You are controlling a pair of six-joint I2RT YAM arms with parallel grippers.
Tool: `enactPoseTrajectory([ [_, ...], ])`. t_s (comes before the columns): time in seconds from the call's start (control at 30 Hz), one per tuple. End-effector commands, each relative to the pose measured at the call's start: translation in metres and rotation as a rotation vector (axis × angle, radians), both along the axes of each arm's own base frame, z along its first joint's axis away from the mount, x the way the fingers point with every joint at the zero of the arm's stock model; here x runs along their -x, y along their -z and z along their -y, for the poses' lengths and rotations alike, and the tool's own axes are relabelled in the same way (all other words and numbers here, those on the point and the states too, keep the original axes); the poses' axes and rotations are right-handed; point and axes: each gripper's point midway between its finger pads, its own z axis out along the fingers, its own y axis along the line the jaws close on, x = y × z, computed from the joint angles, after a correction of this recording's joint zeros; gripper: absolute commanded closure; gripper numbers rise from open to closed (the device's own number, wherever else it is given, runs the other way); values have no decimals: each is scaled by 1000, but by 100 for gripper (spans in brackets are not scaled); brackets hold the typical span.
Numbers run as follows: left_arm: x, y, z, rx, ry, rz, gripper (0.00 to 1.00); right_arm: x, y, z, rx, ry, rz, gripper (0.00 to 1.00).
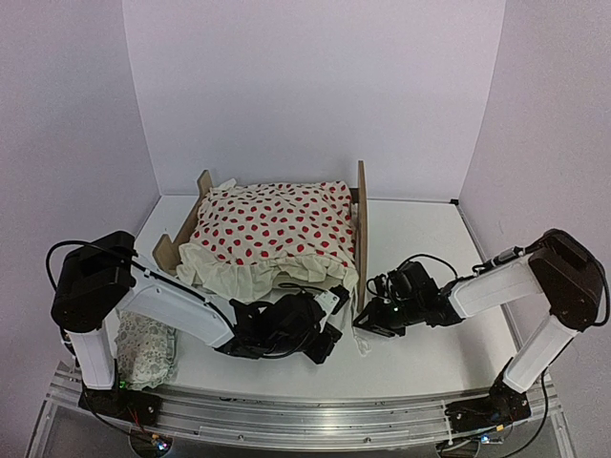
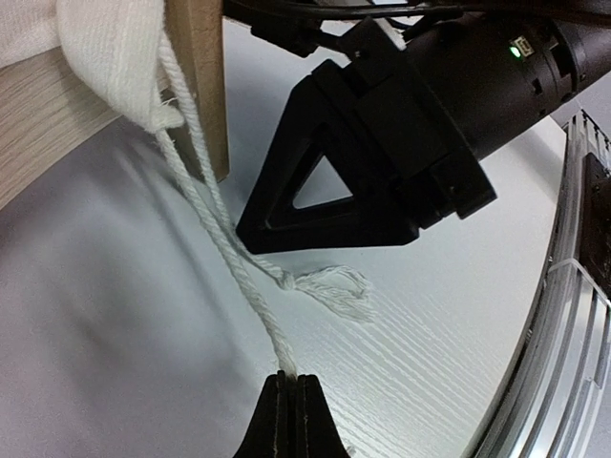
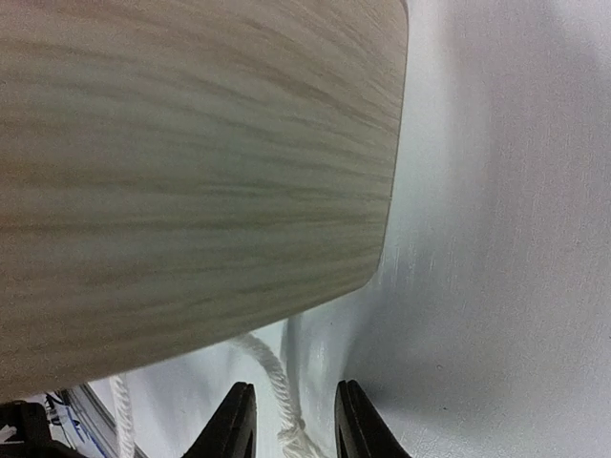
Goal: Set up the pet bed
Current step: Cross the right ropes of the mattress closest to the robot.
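Observation:
The pet bed (image 1: 361,229) is a light plywood frame, tall board on the right, with a cream red-dotted blanket (image 1: 277,224) over it. In the left wrist view a white cord (image 2: 215,224) hangs from white fabric beside a plywood post (image 2: 200,76), and my left gripper (image 2: 291,379) is shut on it. A second cord ends in a knot and frayed tassel (image 2: 334,286) on the table. My right gripper (image 3: 294,401) is open just below the plywood panel (image 3: 191,162), with a knotted cord (image 3: 272,367) lying loose between its fingers (image 3: 237,420). Both grippers (image 1: 334,336) (image 1: 363,324) meet at the bed's near right corner.
A pale lacy pillow (image 1: 143,348) lies at the near left by the left arm's base. The right gripper's black body (image 2: 410,124) fills the left wrist view close above the cords. A metal rail (image 2: 573,315) runs along the table's near edge. White walls enclose the table.

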Motion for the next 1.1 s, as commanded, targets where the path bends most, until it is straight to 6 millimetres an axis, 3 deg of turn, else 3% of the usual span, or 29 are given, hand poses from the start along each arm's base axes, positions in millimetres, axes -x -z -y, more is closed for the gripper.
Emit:
enactPoseTrajectory([
  [0.0,3,-43,31,125,77,25,100,2,1,1,1,22,-15,70],
  [0.13,3,-42,47,132,108,25,99,9,-13,16,47,9,25,70],
  [0.37,-6,-40,70,152,132,11,99,39,-36,64,196,3,29,67],
  [0.53,-12,-16,78,103,118,-19,97,54,-42,93,247,56,31,65],
  [0.7,-20,5,78,89,89,-55,93,57,-44,101,253,82,39,65],
  [0.87,-24,14,80,100,75,-71,74,55,-44,98,260,81,30,65],
  [0.97,-23,3,78,139,85,-59,53,53,-44,95,266,69,23,65],
  [1.07,-16,-12,76,183,123,-44,39,50,-44,93,271,64,26,66],
])
